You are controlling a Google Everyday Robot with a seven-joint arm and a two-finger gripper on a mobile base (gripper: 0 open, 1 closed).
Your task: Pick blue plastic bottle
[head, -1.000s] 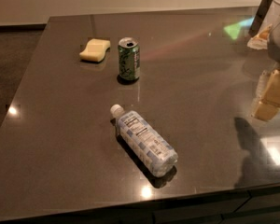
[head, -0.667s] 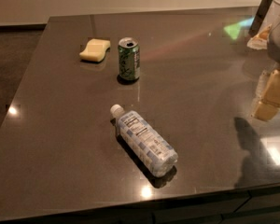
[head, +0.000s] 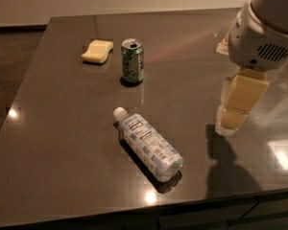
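Observation:
The blue plastic bottle lies on its side on the dark table, near the front edge. It is clear, with a white cap pointing to the back left and a pale blue-and-white label. My gripper hangs from the white arm at the right, above the table. It is to the right of the bottle, apart from it, and holds nothing that I can see.
A green soda can stands upright behind the bottle. A yellow sponge lies to the can's left. The table's front edge runs just below the bottle. The white arm housing fills the upper right.
My gripper and arm have moved left, over the table and closer to the bottle. The bottle, can and sponge have not moved.

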